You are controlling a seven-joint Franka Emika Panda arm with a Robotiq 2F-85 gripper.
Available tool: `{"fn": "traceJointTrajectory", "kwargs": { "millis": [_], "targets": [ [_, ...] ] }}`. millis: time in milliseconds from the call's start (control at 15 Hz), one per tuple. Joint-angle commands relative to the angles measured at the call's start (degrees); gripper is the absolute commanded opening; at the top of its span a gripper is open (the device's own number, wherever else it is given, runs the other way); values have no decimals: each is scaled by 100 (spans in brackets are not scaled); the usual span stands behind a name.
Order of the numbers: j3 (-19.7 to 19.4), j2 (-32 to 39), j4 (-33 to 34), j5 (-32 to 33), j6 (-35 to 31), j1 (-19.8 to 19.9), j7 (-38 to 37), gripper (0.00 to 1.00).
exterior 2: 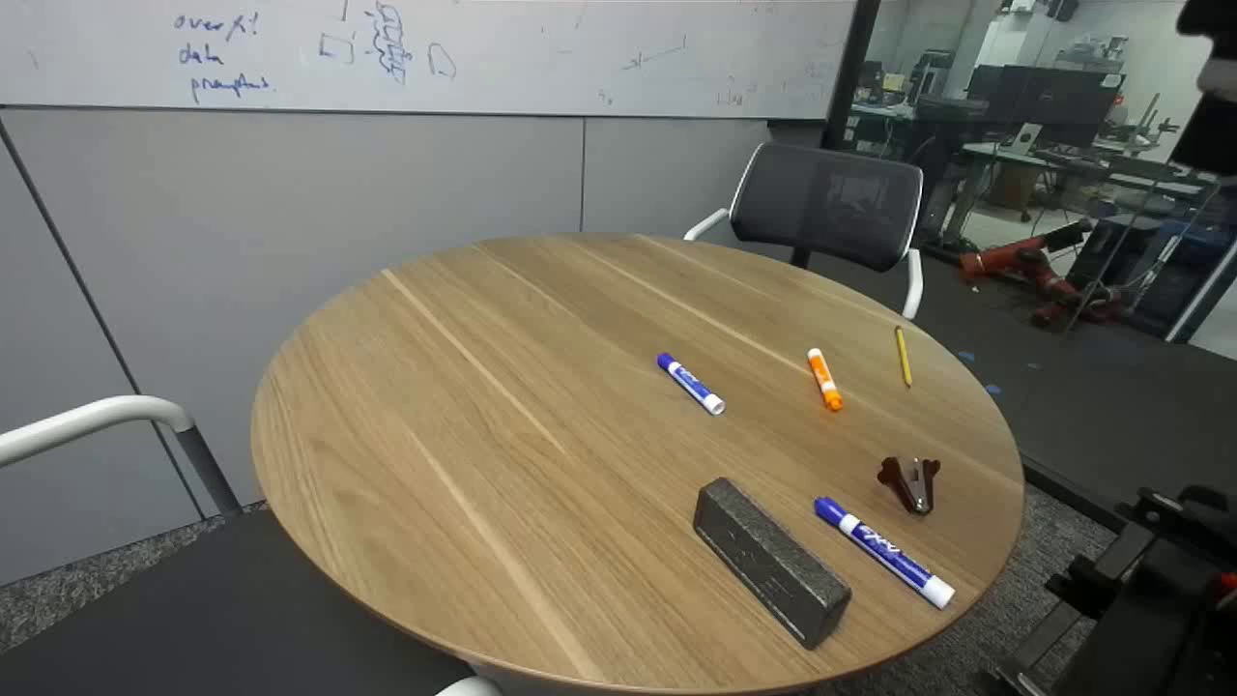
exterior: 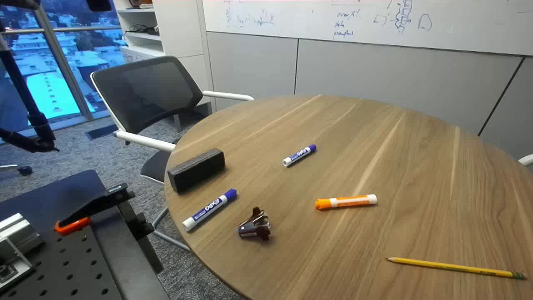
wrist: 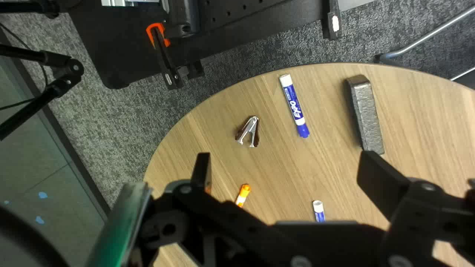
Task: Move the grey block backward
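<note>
The grey block (exterior: 198, 170) is a dark, matte rectangular bar lying on the round wooden table near its edge. It also shows in an exterior view (exterior 2: 771, 564), beside a blue-and-white marker. In the wrist view the grey block (wrist: 366, 113) lies at upper right, just beyond the right fingertip in the picture. My gripper (wrist: 285, 159) is wide open and empty. It hangs high above the table, with nothing between its fingers but a view of the tabletop. In the exterior views only dark arm parts show at the picture edges, and the fingers cannot be made out.
A blue marker (wrist: 294, 105) lies between the block and a dark staple remover (wrist: 248, 131). Another blue marker (exterior: 300, 155), an orange marker (exterior: 346, 201) and a yellow pencil (exterior: 456, 267) lie on the table (exterior: 416, 166). Chairs (exterior: 145, 91) stand around it.
</note>
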State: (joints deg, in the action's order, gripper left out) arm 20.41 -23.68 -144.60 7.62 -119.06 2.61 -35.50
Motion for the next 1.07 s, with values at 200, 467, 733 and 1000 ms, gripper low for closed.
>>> {"fn": "traceJointTrajectory", "kwargs": {
  "millis": [200,467,733,1000],
  "targets": [
    [-198,31,18,93,21,-208,-74,100],
    [-198,31,18,93,21,-208,-74,100],
    [-124,898,318,307,-406,-88,-343,100],
    [-378,2137,581,600,-1564,-91,-595,100]
  ]
}}
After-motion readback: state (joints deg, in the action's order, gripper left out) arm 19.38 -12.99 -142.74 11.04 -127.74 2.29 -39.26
